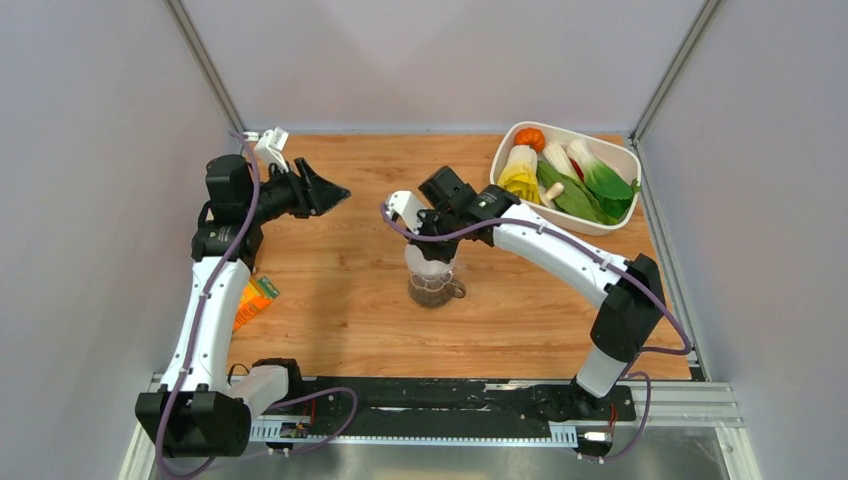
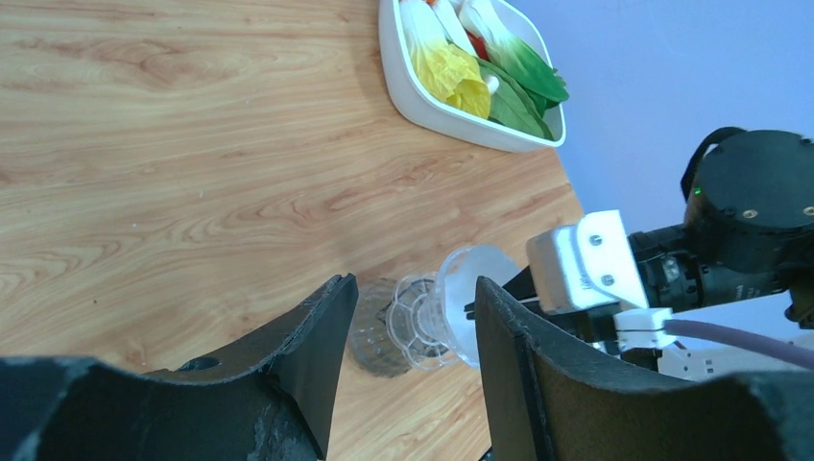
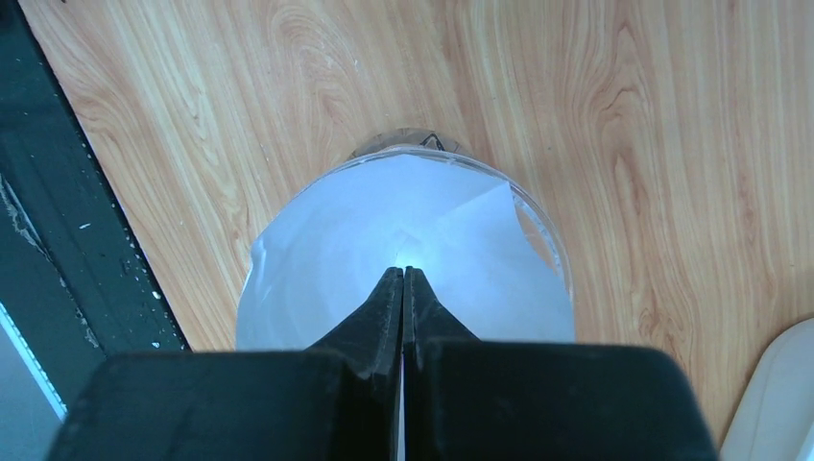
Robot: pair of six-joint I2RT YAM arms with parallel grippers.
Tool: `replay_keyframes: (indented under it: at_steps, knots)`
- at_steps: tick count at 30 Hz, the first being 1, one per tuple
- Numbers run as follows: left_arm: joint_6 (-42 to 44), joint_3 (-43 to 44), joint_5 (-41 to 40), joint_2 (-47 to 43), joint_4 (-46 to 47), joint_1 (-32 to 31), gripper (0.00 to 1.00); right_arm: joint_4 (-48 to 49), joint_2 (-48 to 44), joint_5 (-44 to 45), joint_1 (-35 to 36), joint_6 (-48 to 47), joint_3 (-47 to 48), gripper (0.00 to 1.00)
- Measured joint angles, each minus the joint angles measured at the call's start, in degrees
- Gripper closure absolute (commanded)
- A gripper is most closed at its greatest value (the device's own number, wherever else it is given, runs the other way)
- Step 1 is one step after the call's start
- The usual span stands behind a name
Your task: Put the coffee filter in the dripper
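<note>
The tabletop (image 1: 340, 300) is light wood-grain board, smooth with a soft sheen. At the centre of the right wrist view, the coffee filter (image 3: 403, 240) is thin, matt white paper, faintly creased. The dripper (image 2: 418, 327) is clear, ribbed and glossy. The dish (image 2: 403, 91) at upper right is glossy white. The fingers (image 2: 298, 375) of the left gripper (image 2: 413, 288) are matt black, rough and scuffed.

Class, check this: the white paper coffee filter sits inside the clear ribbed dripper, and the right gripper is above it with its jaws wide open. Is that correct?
Not quite. The right gripper is shut, its fingers pressed together, not wide open; the right wrist view shows this. The white paper coffee filter does sit inside the clear ribbed dripper below it.
</note>
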Motion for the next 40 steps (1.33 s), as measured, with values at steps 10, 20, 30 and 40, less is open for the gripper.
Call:
replay_keyframes:
  at_steps: [10, 20, 30, 40]
  knots:
    - [3.7, -0.9, 5.3, 2.3, -0.4, 0.0, 0.41, 2.8, -9.9, -10.6, -11.9, 1.0, 1.9, 1.0]
    - [19.5, 13.3, 0.3, 10.2, -16.3, -1.0, 0.23, 12.9, -22.4, -23.4, -38.5, 10.8, -9.6, 0.68]
    - [26.8, 16.8, -11.1, 14.2, -23.3, -3.2, 0.2, 19.5, -25.4, -26.7, -54.0, 16.9, -26.9, 0.15]
    - [28.2, 2.6, -24.9, 11.6, -22.4, -3.2, 0.19, 25.4, -28.5, -21.5, -53.9, 17.1, -37.1, 0.0]
